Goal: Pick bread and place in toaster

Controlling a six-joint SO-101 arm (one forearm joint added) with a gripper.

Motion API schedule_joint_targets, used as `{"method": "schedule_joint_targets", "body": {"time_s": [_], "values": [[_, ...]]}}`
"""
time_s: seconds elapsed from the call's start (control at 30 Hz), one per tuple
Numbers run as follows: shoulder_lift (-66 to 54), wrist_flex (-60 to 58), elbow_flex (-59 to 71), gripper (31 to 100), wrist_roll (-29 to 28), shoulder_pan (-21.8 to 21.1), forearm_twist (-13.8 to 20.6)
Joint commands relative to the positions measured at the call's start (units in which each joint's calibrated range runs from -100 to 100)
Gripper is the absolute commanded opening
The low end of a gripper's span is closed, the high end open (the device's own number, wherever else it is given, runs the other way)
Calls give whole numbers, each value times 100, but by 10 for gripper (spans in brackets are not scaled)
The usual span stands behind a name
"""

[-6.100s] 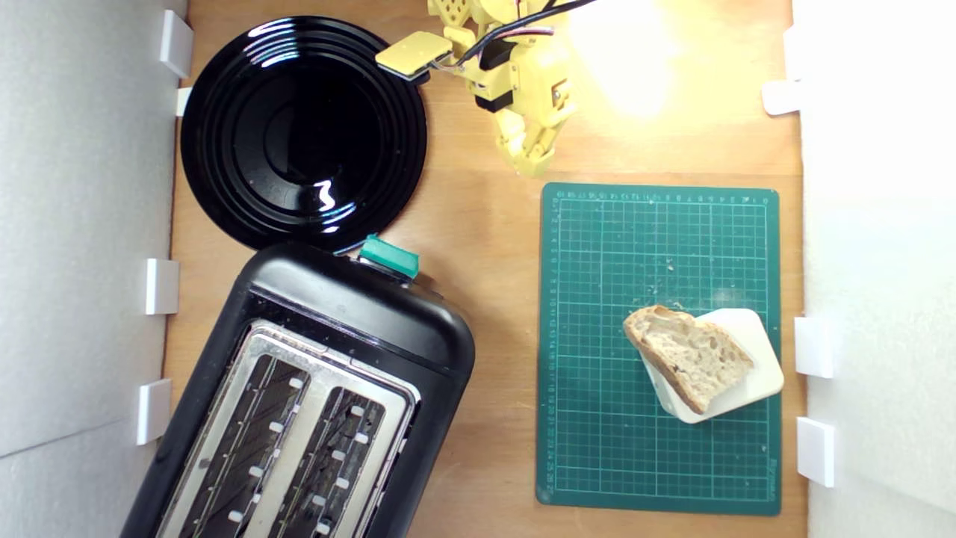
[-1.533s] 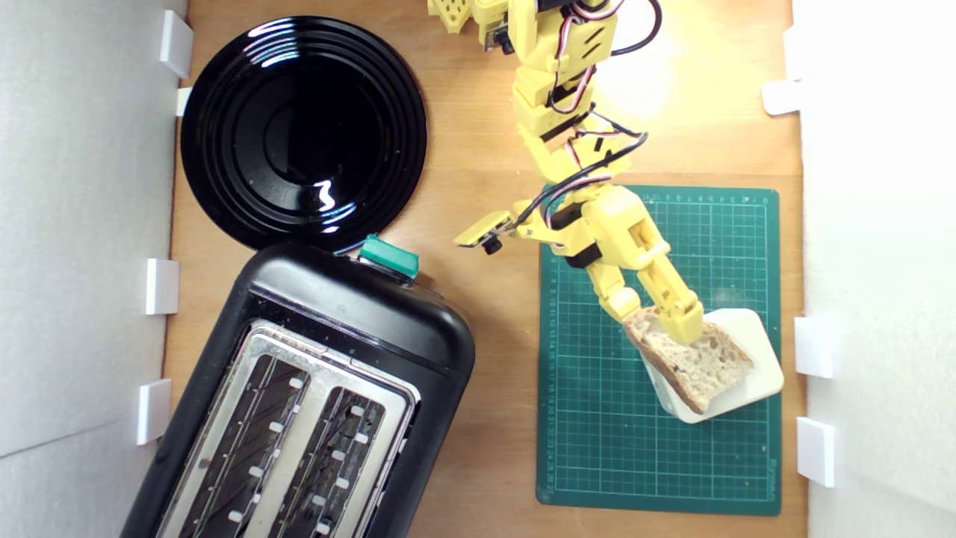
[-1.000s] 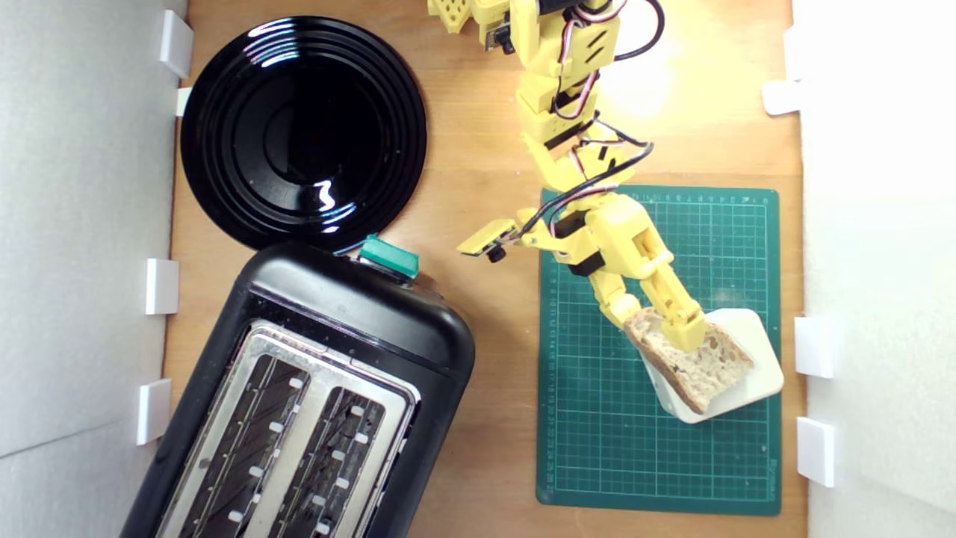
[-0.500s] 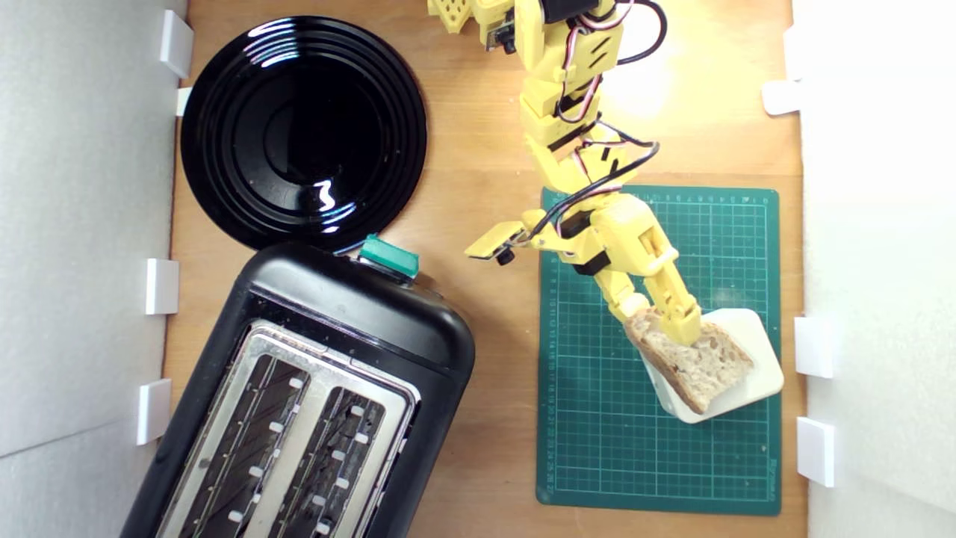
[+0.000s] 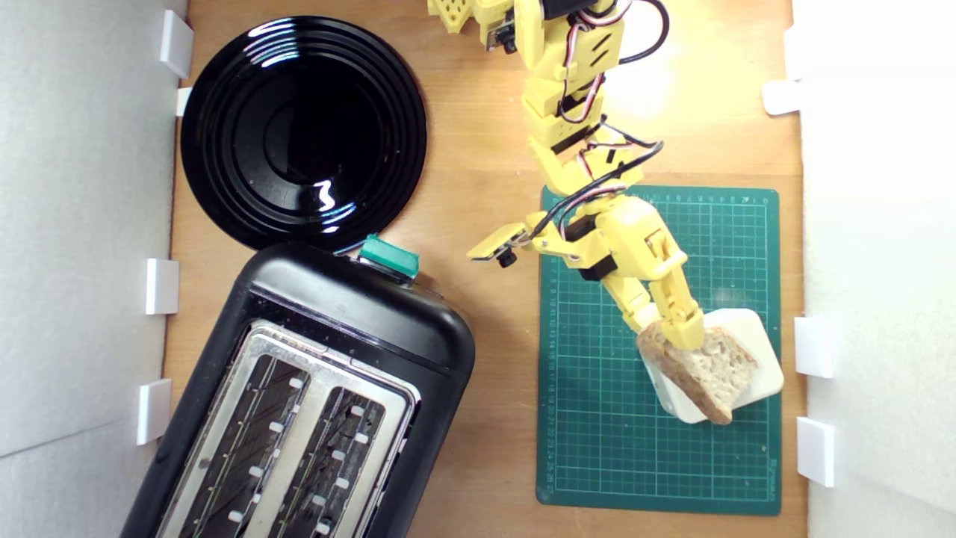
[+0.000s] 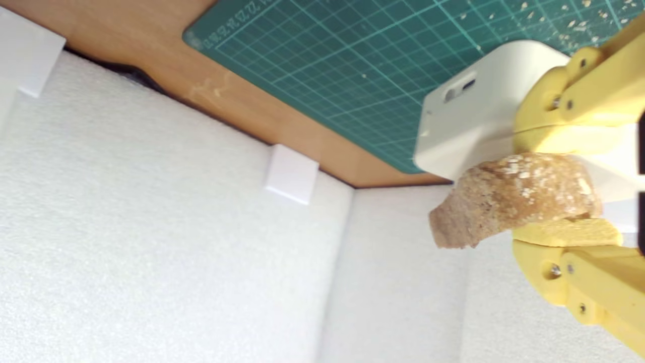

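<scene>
The bread (image 5: 706,370), a half slice with pale holey crumb and brown crust, lies tilted over the cream box (image 5: 762,366) on the green cutting mat (image 5: 597,418). My yellow gripper (image 5: 668,332) is closing on its rounded end. In the wrist view the bread (image 6: 509,199) shows crust-side between the two yellow fingers, with my gripper (image 6: 559,189) closing on it. The black toaster (image 5: 314,396) with silver top, two open slots and a green lever knob (image 5: 388,255) lies at the exterior view's lower left, well apart from the bread.
A round glossy black plate (image 5: 302,131) sits at the exterior view's upper left, touching the toaster's end. White foam walls (image 5: 82,261) with small white clips (image 5: 814,345) enclose the wooden table (image 5: 485,336) on both sides.
My gripper is closing on the bread's rounded end. The slice has tilted and shifted slightly toward the exterior view's right, still over the cream box. The arm has reached a little further out.
</scene>
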Motion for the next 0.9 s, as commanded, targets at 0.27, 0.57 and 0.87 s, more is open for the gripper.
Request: {"method": "schedule_joint_targets", "body": {"time_s": [0.27, 0.57, 0.87], "values": [[-447, 65, -39, 589, -16, -28, 10], [-1828, 1336, -30, 590, -414, -141, 10], [-3584, 2360, -85, 590, -545, -173, 19]]}}
